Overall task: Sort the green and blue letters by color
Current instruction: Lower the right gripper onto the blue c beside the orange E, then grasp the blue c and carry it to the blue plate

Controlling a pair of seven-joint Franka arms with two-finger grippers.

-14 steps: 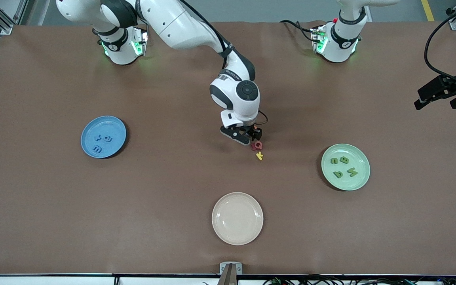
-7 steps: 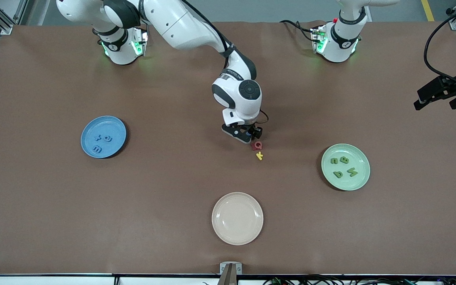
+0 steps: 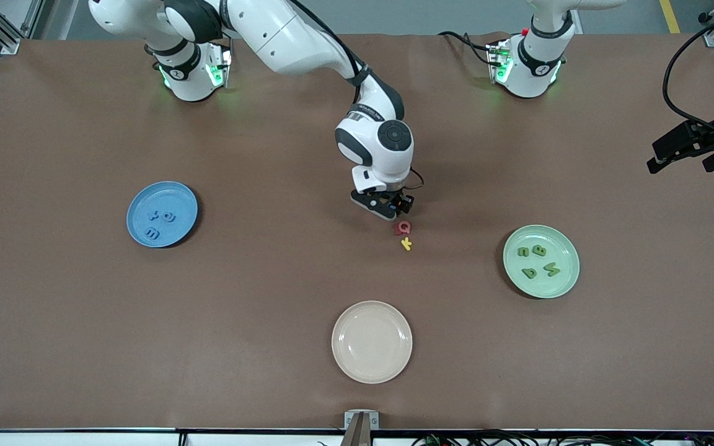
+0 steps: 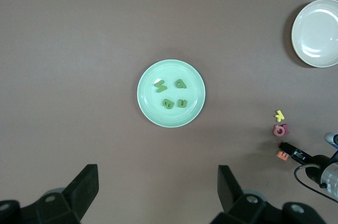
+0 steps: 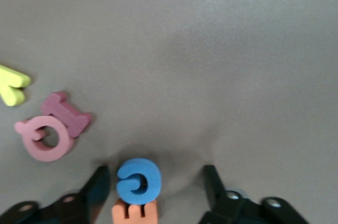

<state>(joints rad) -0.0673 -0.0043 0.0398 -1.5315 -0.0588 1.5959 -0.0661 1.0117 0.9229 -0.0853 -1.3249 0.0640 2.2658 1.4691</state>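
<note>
My right gripper (image 3: 392,208) is low over the table's middle and open. Its fingers (image 5: 99,184) stand either side of a blue letter (image 5: 138,180) that lies flat, touching neither. Three blue letters (image 3: 170,217) lie on the blue plate (image 3: 138,197) toward the right arm's end. Four green letters (image 3: 539,250) lie on the pale green plate (image 3: 571,272) toward the left arm's end; they also show in the left wrist view (image 4: 181,83). My left gripper (image 3: 685,160) waits open and empty, high past the green plate (image 4: 145,102).
An orange letter (image 5: 134,213) touches the blue one. A red letter (image 3: 401,228) and a yellow letter (image 3: 406,244) lie just nearer the front camera than my right gripper. A beige plate (image 3: 394,365) sits near the front edge.
My right gripper has shifted slightly away from the red letter, toward the bases and the left arm's end. The left arm has not moved.
</note>
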